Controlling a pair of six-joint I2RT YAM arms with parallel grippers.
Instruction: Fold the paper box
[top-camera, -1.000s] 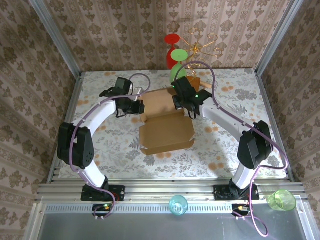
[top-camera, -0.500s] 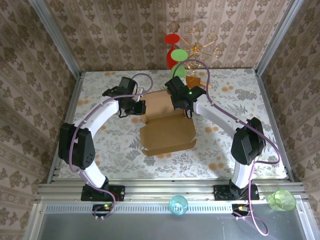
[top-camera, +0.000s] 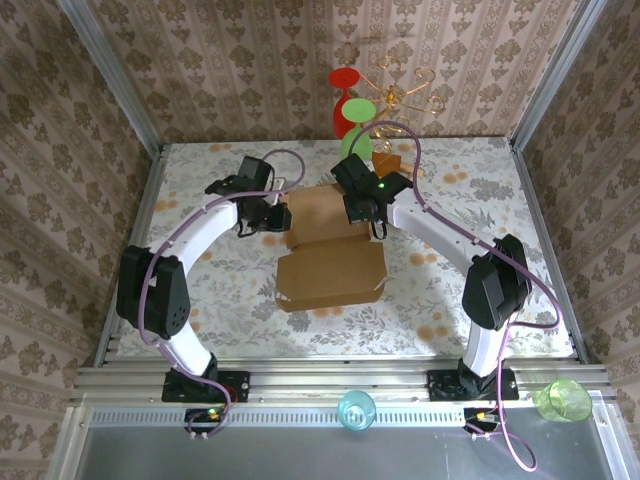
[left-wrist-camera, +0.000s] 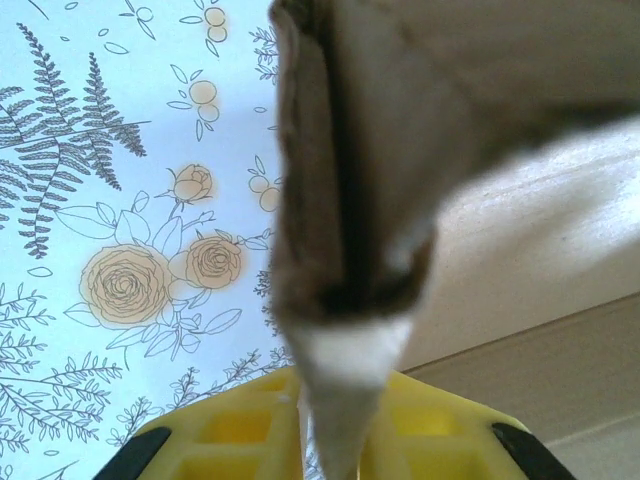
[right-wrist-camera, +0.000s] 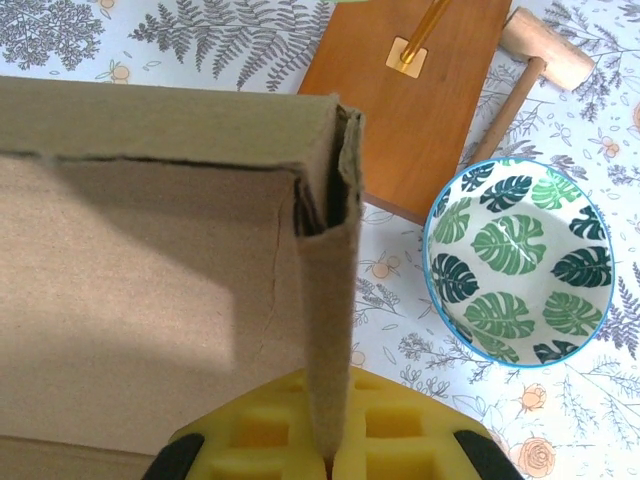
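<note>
Table (top-camera: 200, 290); paper box (top-camera: 330, 272) in R pincer (top-camera: 370, 222).

Plain light-brown corrugated paper box (top-camera: 332, 272), half folded, near the middle of the table (top-camera: 205, 300), somewhat toward the far side. Nearer part lying flat, a wide rectangle with rounded front corners and a small notch at the front left edge. Farther part raised along the crease, a panel tilted up behind the flat one. Seen from the right wrist, one upper corner of the raised part: inner face matte and fibrous with a fine crack line, top edge slightly ragged, side wall doubled over and upright. Seen from the left wrist, a blurred doubled edge, very close.
</note>
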